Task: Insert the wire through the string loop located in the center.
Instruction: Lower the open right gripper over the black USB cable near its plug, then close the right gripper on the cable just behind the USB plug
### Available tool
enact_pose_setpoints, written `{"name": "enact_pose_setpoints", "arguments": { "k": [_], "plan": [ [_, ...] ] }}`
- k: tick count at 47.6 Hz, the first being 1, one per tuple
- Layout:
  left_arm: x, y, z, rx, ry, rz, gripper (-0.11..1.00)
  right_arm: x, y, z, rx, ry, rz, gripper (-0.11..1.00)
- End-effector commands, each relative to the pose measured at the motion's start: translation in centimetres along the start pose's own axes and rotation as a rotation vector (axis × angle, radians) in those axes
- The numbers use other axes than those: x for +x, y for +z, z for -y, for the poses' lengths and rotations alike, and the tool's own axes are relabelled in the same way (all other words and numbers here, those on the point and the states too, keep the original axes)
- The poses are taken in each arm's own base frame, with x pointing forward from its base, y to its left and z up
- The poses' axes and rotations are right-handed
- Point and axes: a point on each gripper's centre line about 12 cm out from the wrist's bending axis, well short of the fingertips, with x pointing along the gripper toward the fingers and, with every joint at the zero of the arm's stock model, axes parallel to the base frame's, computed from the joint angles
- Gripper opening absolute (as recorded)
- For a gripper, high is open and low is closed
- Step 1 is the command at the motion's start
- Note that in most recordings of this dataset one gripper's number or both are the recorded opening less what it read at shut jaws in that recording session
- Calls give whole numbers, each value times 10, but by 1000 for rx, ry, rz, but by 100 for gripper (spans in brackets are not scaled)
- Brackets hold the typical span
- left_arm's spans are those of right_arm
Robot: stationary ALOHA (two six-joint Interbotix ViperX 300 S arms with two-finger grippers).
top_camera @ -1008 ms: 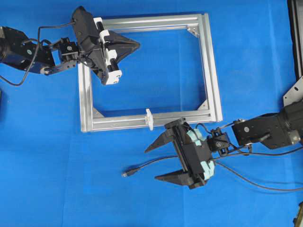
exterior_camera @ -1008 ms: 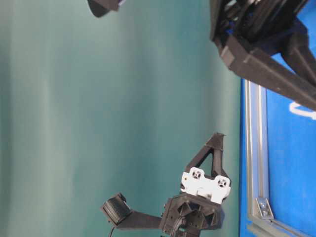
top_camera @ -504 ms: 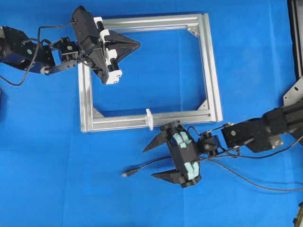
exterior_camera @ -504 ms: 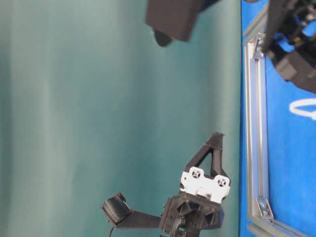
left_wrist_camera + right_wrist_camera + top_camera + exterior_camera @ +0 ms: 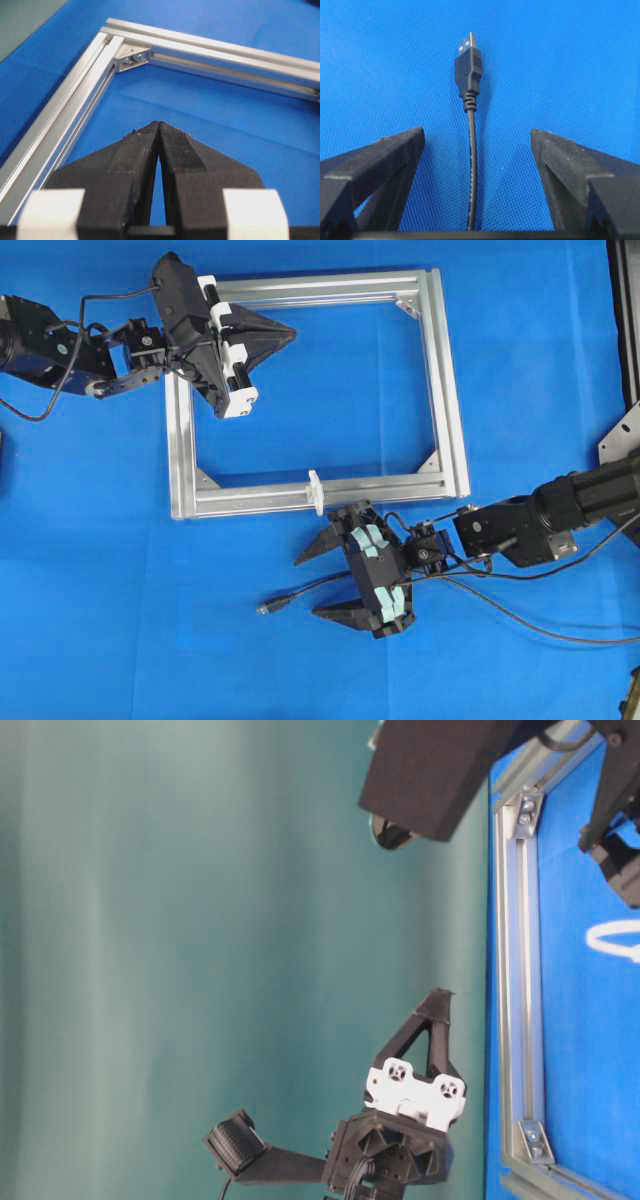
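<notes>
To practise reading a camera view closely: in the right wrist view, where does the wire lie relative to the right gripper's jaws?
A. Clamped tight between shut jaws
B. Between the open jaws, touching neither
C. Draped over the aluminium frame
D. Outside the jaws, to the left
B: in the right wrist view the wire runs up the middle of the wide gap of the right gripper, with blue cloth showing on both sides of it.

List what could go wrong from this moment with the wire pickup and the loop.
1. The right gripper is open, its fingers straddling the wire lying flat on the cloth; closing too high may miss the thin cable.
2. It sits behind the plug, so the free tip may droop when aimed at the small string loop.
3. The loop stands on the aluminium frame; bumping it could shift the frame.
</notes>
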Motion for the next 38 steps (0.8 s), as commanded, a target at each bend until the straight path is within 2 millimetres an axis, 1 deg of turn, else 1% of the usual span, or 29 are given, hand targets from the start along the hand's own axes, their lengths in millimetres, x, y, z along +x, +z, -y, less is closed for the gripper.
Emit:
{"name": "enact_pose_setpoints", "arguments": {
  "k": [1, 4, 6, 9, 15, 18, 20, 22, 38],
  "plan": [
    [0, 16, 0, 0, -2, 49, 0, 0, 13, 0, 1, 0, 42, 76],
    [0, 16, -1, 0, 0, 48, 0, 0, 13, 0, 3, -2, 42, 72],
    [0, 16, 0, 1, -2, 48, 0, 0, 13, 1, 6, -5, 42, 67],
    [0, 15, 0, 1, -1, 46, 0, 0, 13, 1, 4, -3, 42, 53],
    [-1, 15, 0, 1, -1, 44, 0, 0, 13, 1, 6, -4, 40, 16],
    [-1, 14, 0, 1, -1, 43, 0, 0, 13, 1, 6, -4, 40, 5],
    [-1, 15, 0, 1, -1, 44, 0, 0, 13, 1, 6, -4, 40, -1],
    [-1, 15, 0, 2, -2, 45, 0, 0, 13, 1, 6, -4, 40, -2],
    [-2, 14, 0, 2, -2, 40, 0, 0, 14, 0, 4, -4, 40, -2]
  ]
}}
